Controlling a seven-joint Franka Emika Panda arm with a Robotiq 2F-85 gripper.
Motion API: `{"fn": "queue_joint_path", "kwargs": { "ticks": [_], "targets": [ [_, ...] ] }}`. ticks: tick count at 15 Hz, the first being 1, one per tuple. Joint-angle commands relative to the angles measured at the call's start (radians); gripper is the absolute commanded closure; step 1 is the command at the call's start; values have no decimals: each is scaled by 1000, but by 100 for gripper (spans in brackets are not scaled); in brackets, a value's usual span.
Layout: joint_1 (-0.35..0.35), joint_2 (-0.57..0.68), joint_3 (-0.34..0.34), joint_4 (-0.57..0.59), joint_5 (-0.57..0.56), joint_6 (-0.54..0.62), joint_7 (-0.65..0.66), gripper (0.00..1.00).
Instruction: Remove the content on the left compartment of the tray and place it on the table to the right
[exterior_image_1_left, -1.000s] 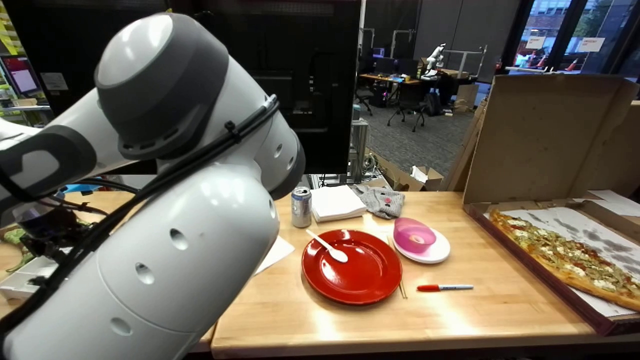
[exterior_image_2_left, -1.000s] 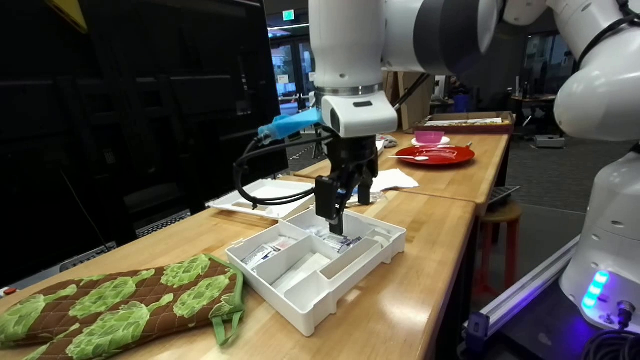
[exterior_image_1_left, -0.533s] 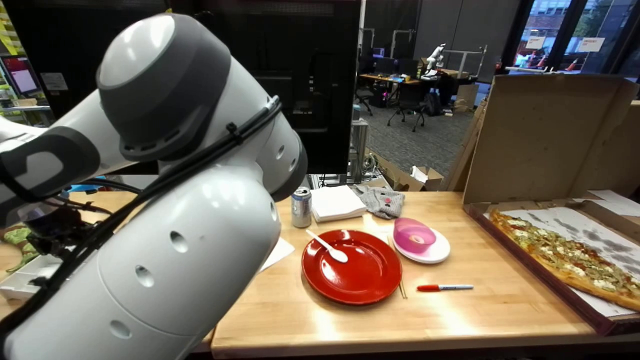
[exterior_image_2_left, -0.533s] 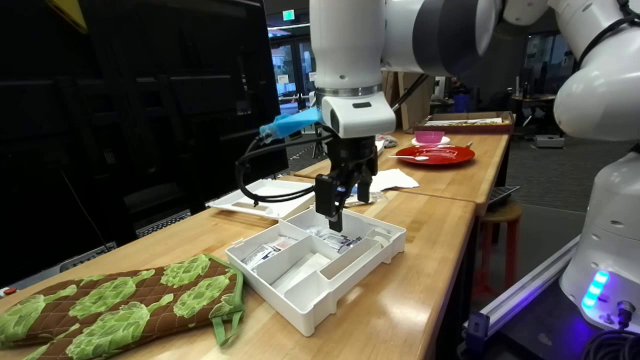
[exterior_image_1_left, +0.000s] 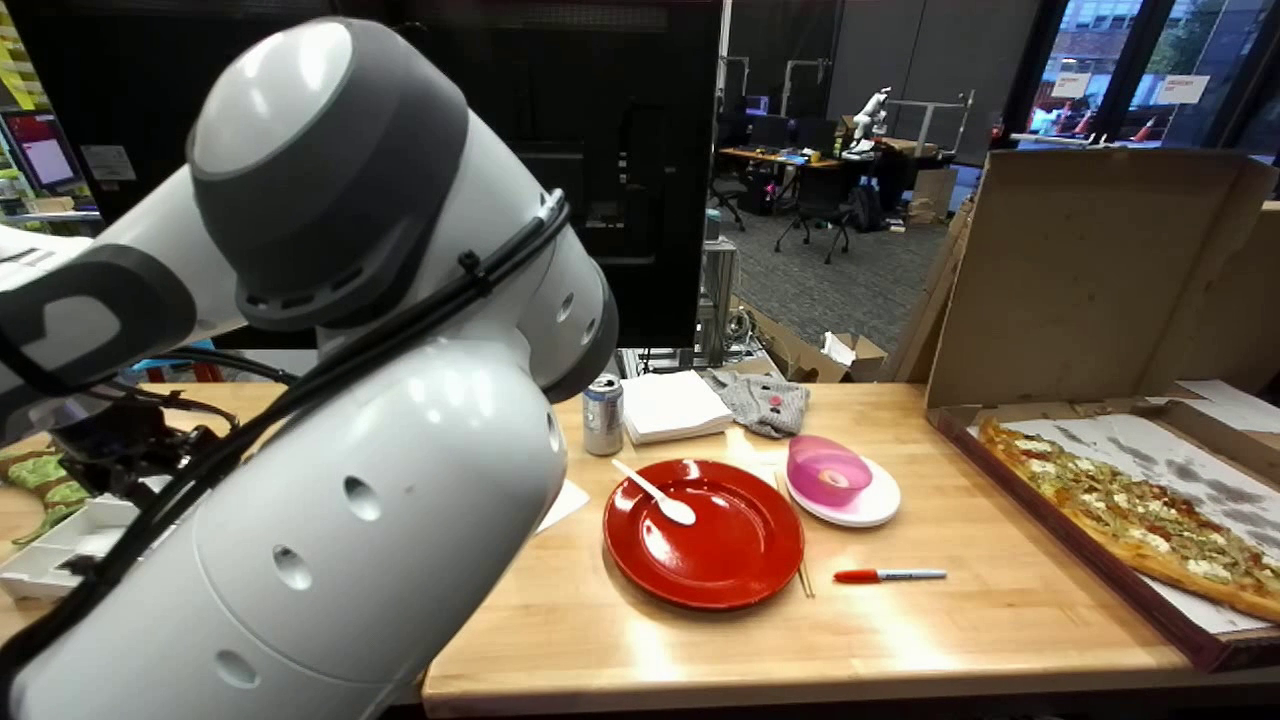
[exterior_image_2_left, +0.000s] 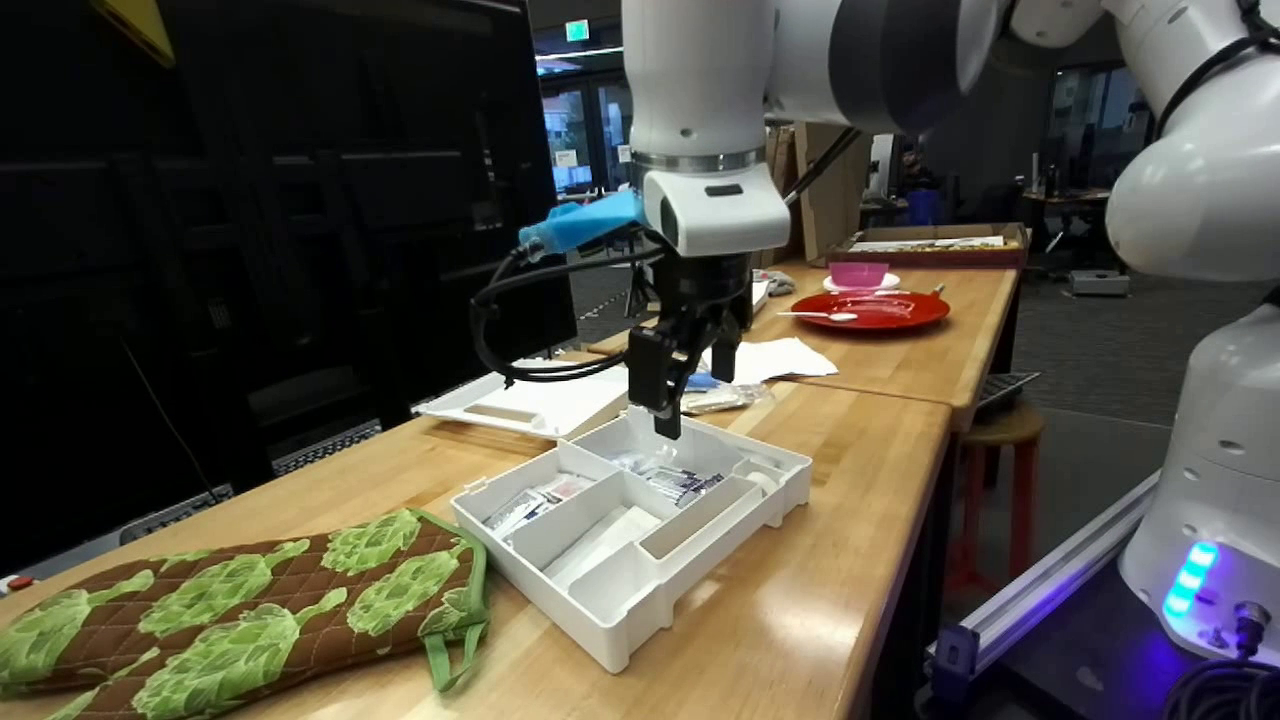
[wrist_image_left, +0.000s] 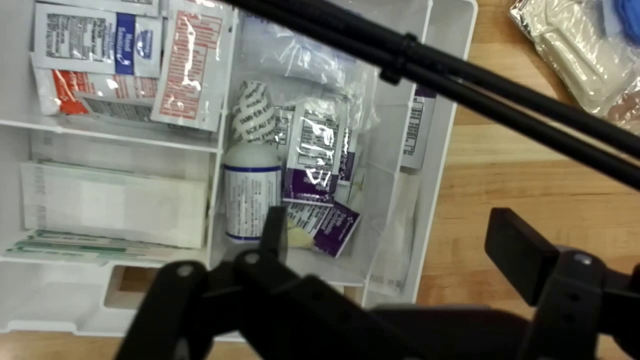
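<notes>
Tray (exterior_image_2_left: 645, 625), white, seemingly plastic; glossy packets (wrist_image_left: 192, 65) in its compartments (wrist_image_left: 325, 268)

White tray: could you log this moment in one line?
end effector: open, empty, above tray | tray: on table | bottle, packets: inside tray | wrapped pack: on table beside tray

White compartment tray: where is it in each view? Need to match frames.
In an exterior view: white compartment tray low at the left edge, partly hidden by the robot arm.
In an exterior view: white compartment tray at lower centre.
In the wrist view: white compartment tray fills the left and middle, cut off at the top.
Shared landmark: the black gripper, open, visible in all three.
</notes>
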Motion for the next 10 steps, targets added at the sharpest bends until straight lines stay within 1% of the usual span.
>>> {"fn": "queue_joint_path", "kwargs": {
  "ticks": [1,4,10],
  "targets": [
    [17,24,4,5,-15,-38,15,0],
    [26,27,19,9,-17,-65,28,0],
    [27,26,19,12,-17,-68,29,0]
  ]
}}
